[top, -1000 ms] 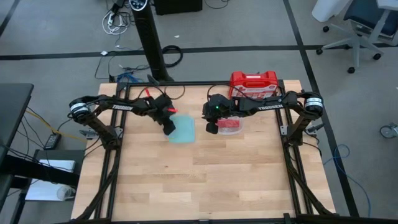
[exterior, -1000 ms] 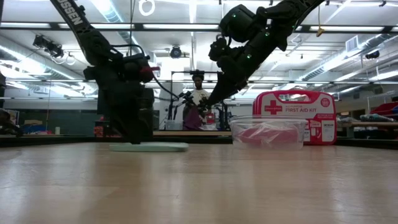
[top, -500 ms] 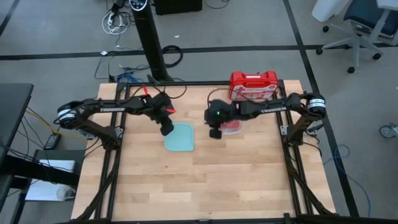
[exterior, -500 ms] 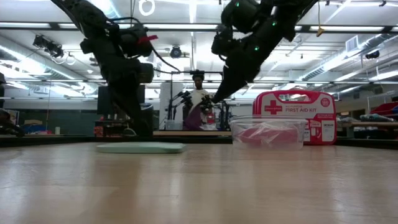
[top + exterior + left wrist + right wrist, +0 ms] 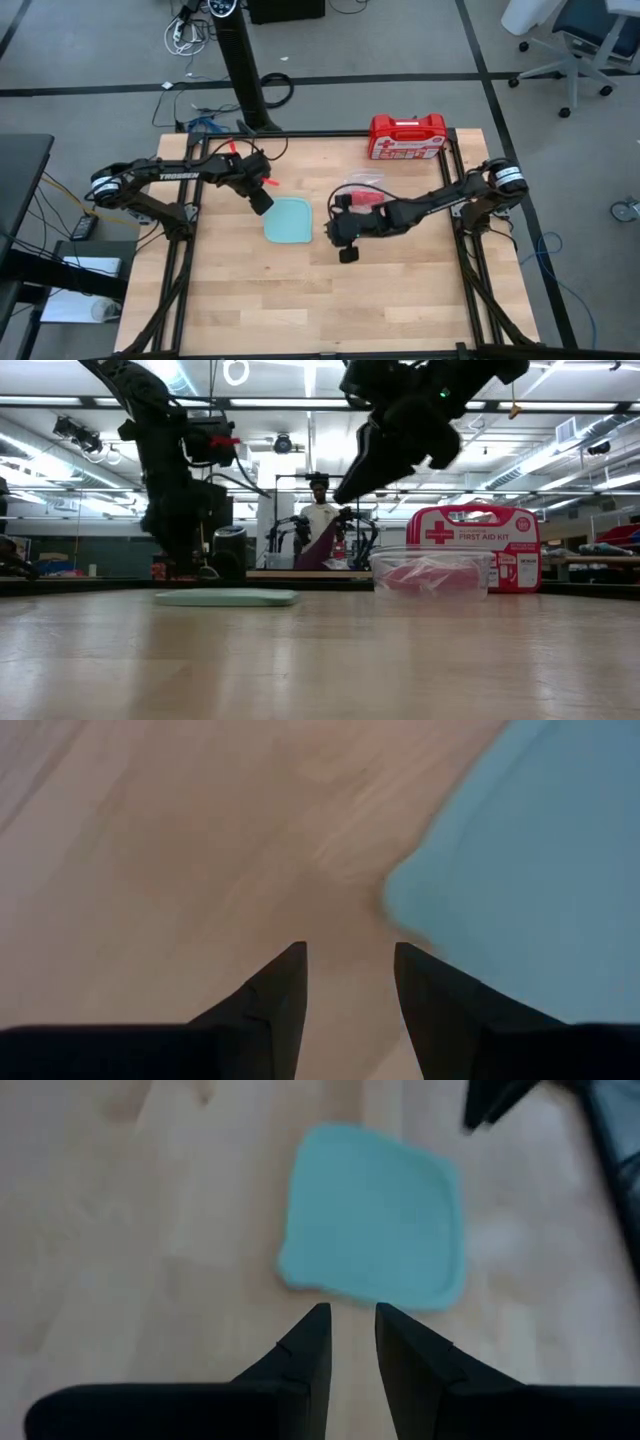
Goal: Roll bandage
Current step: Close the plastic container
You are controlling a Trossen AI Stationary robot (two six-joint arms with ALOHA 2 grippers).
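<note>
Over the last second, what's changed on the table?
The right gripper swung off the clear container toward the table's middle front. The left gripper dragged the pale blue lid slightly that way too, then lifted off it, fingers open. The bandage stayed in the container; the first-aid case didn't move.

Both arms are dark, with white lettering along the forearm and pale collars near the shoulders. Red tabs mark the left wrist; fingers are black, tapered.

Wooden table: lid, tub, case
</note>
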